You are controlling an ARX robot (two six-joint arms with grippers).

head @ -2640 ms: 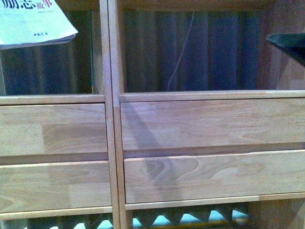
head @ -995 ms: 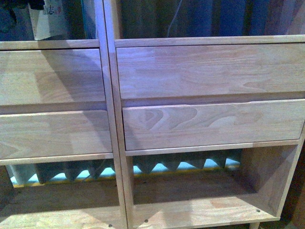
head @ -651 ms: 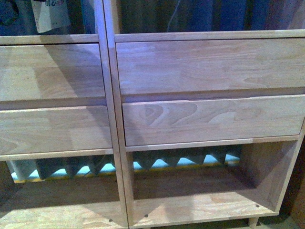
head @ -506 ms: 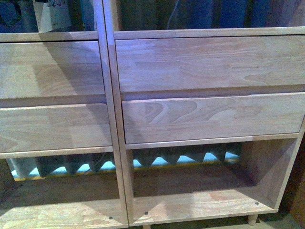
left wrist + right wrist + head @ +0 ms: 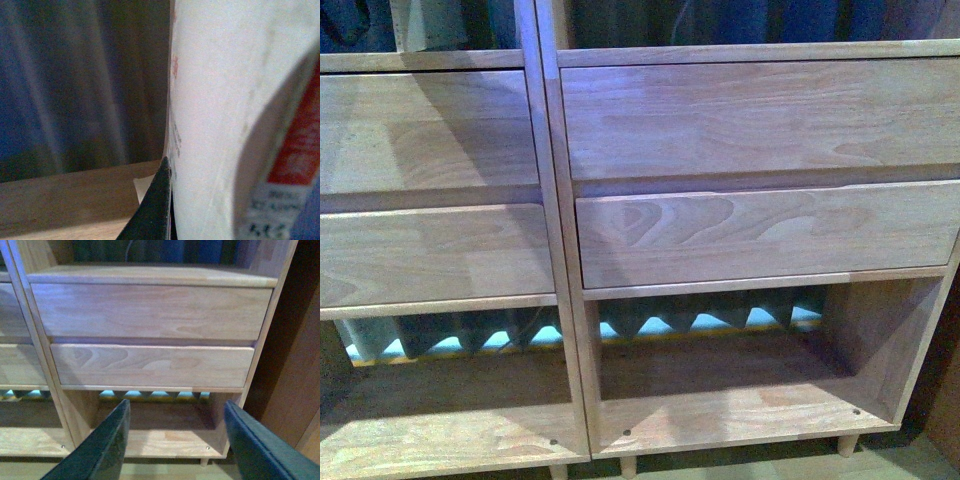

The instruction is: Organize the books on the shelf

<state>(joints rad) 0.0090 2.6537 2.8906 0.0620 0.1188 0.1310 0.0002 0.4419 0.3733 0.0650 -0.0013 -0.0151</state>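
My left gripper [image 5: 161,195]: one dark finger [image 5: 152,215] lies against whitish cover of book [image 5: 220,100]. Other finger hidden, so cannot tell whether I pinch it. Book carries red mark [image 5: 300,145] and sits in upper-left cubby of shelf [image 5: 552,200], above drawer fronts [image 5: 760,120]. My right gripper [image 5: 175,445]: fingers spread wide, holding nothing, facing right column's lower cubby [image 5: 165,427].

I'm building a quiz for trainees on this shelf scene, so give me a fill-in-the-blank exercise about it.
The large light-wood shelving unit has ___ plain drawer fronts across its middle. On the right gripper, the jaws stand ___, with nothing between them. The thin whitish-grey softcover book bears a ___ mark.
Missing words: four; open; red.
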